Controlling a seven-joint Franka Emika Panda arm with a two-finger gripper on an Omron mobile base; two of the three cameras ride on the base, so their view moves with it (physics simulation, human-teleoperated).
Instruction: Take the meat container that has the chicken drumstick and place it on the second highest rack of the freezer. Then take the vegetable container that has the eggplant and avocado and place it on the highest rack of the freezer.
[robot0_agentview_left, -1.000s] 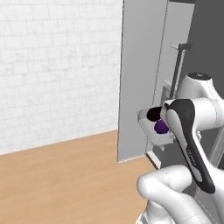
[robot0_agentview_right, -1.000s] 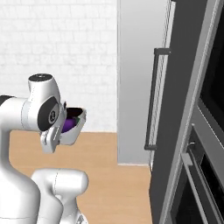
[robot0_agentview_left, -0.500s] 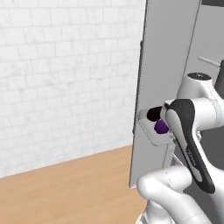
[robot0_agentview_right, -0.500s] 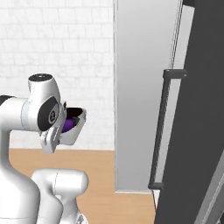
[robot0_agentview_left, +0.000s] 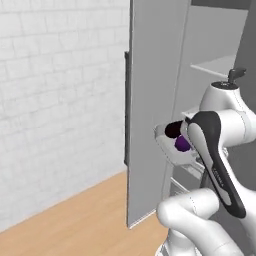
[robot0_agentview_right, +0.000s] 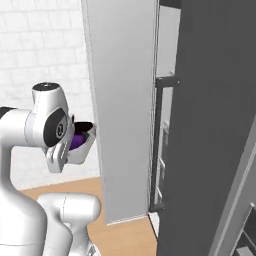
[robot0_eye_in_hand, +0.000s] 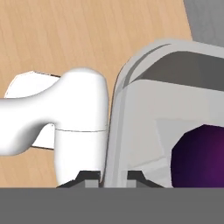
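Eggplant (robot0_eye_in_hand: 199, 155) and avocado (robot0_agentview_left: 173, 129) rode in the pale tray (robot0_eye_in_hand: 144, 118), gripper (robot0_eye_in_hand: 113, 176) clamped tight on its rim, arm folded and held beside the freezer's (robot0_agentview_left: 215, 65) open door (robot0_agentview_right: 125, 100). Wooden floor (robot0_agentview_left: 75, 225) lay below that door, white brick wall (robot0_agentview_left: 55, 100) behind it.

Glossy purple eggplant (robot0_eye_in_hand: 202, 158), smooth pale plastic-looking container (robot0_eye_in_hand: 144, 109), matt wood-look floor (robot0_eye_in_hand: 78, 35)

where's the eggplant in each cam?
Left base view: eggplant right of centre, in the tray beside the arm.
Right base view: eggplant at left, mid-height, in the tray next to the wrist.
Hand view: eggplant at lower right.
Shared landmark: the tray's pale rim.
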